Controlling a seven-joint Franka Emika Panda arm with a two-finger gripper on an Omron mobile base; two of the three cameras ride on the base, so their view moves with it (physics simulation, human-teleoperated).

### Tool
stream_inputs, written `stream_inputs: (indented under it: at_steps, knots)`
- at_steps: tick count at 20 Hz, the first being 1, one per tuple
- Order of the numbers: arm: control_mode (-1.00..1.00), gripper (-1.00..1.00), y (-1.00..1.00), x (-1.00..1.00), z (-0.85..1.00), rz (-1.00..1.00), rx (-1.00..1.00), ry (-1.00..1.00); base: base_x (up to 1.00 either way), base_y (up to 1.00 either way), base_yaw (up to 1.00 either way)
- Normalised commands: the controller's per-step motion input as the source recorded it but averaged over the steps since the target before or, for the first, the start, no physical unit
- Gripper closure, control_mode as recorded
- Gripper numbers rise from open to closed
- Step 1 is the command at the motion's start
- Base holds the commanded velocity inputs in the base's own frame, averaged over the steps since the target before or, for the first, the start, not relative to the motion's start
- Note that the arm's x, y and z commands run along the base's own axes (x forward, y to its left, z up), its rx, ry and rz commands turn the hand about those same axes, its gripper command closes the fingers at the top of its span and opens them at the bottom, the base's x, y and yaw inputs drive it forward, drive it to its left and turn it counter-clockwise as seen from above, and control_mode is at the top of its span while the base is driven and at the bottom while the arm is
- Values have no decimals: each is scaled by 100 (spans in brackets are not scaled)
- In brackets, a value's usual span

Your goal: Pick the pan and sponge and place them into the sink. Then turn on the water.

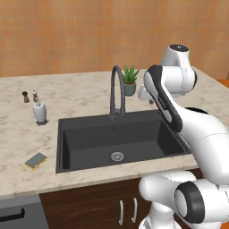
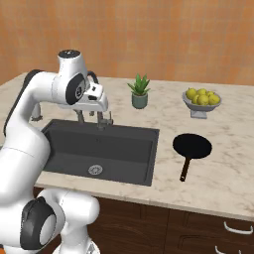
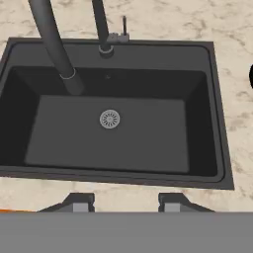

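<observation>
Two-finger gripper (image 3: pixel 126 203) hangs over the large dark grey rectangular sink (image 3: pixel 217 118), its jaws partly parted and empty

The two small dark fingertips (image 3: pixel 79 202) stand apart with bare marble counter (image 3: pixel 168 20) and the basin rim between them, touching nothing. The small black round frying pan (image 2: pixel 192 147) with its long thin handle lies on the counter to the right of the sink, near it. The small grey-blue and yellow rectangular sponge (image 1: pixel 36 160) lies on the counter left of the sink. The tall dark grey arched faucet (image 1: pixel 117 91) rises behind the basin

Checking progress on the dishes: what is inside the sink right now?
Inside the sink lies just its round metal drain. The pan and sponge sit on the counter. The arm hides its right corner.
</observation>
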Motion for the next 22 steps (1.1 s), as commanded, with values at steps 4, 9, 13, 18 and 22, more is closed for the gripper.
stream_inputs:
  at_steps: [4, 9, 13, 18, 22]
  knots:
    - [-100, -100, -54, 4, 0, -5, -1, 4, 0, 0, 0]
    - [-100, -100, -100, 44, -18, -15, 0, 16, 0, 0, 0]
    - [-100, -100, -100, 37, -40, -19, 4, 16, 0, 0, 0]
    - [-100, -100, -100, 12, -47, -14, 18, 7, 0, 0, 0]
    - [-100, -100, -97, -4, -35, -2, 3, 4, 0, 0, 0]
